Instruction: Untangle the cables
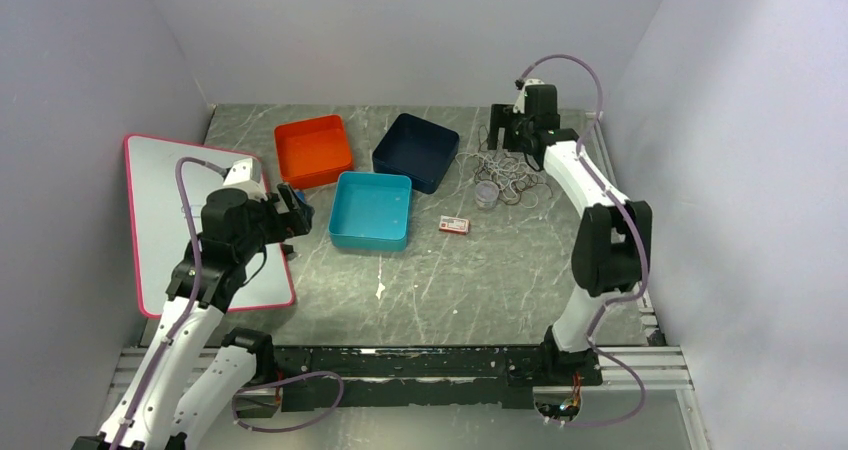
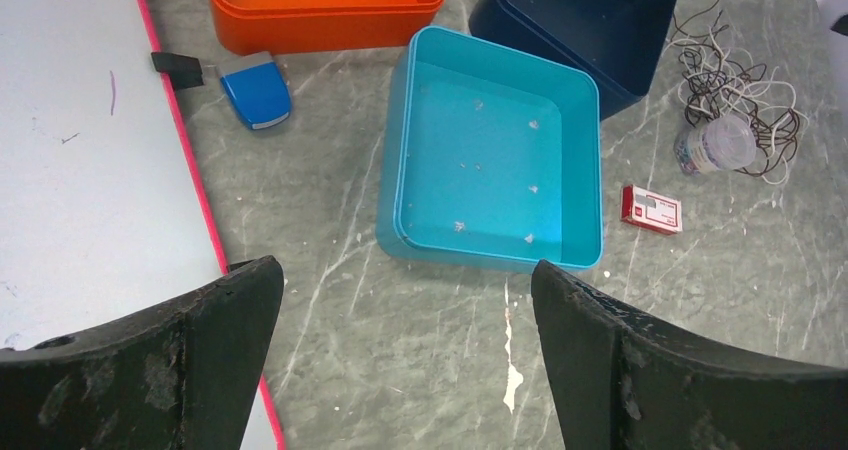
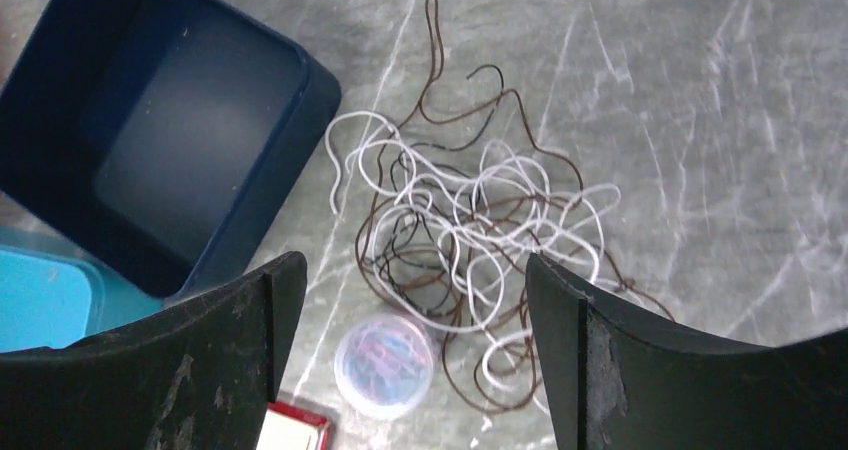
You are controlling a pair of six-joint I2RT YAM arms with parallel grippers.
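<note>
A tangle of white and brown cables lies on the grey marble table, to the right of the navy box; it also shows in the top view and in the left wrist view. My right gripper is open and empty, raised above the tangle at the back right. My left gripper is open and empty, held above the table at the left, far from the cables.
A clear round tub of clips sits at the tangle's near edge, a small red-and-white box beside it. Orange, navy and teal boxes stand mid-table. A pink-edged white board lies left, a blue object by it.
</note>
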